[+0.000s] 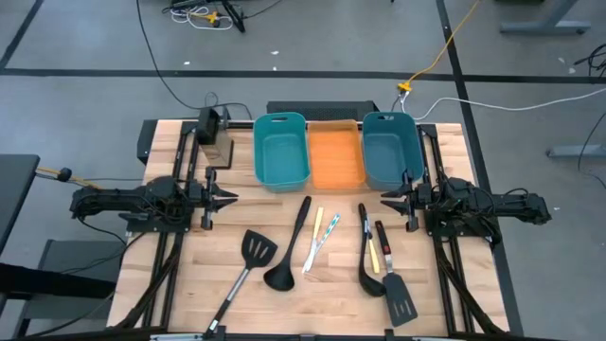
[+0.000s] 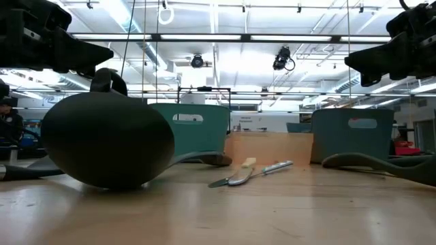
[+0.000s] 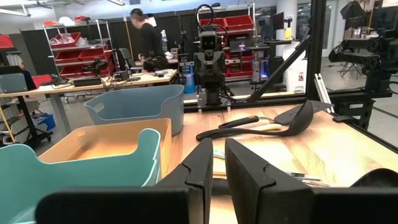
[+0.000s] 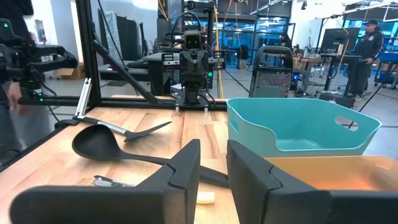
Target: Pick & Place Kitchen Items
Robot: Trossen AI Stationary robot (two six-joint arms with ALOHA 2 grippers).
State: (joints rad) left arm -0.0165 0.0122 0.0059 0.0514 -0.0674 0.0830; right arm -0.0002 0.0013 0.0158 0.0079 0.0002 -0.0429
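The kitchen items all lie flat on the bench [image 1: 189, 284], in front of the three bins. On the left side are a black spatula [image 1: 254, 254] and a black ladle [image 1: 287, 256], with their handles crossing no other thing. In the middle lie two thin sticks [image 1: 319, 234], one yellow and one pale, close together. On the right side are another ladle [image 1: 367, 260] and another spatula [image 1: 393, 284], very near each other, with a small yellow stick [image 1: 373, 256] between them. None is in a bin yet, so I think the job has not started.

Behind them stand a teal bin [image 1: 282, 152], an orange bin [image 1: 336, 156] and another teal bin [image 1: 390, 152], side by side, ready to take things.

The left tool [image 1: 230, 198] waits near the left edge, holding nothing, its fingers [image 3: 202, 165] a small gap apart. The right tool [image 1: 386, 200] waits near the right edge, also holding nothing, its fingers [image 4: 186, 165] a little apart.
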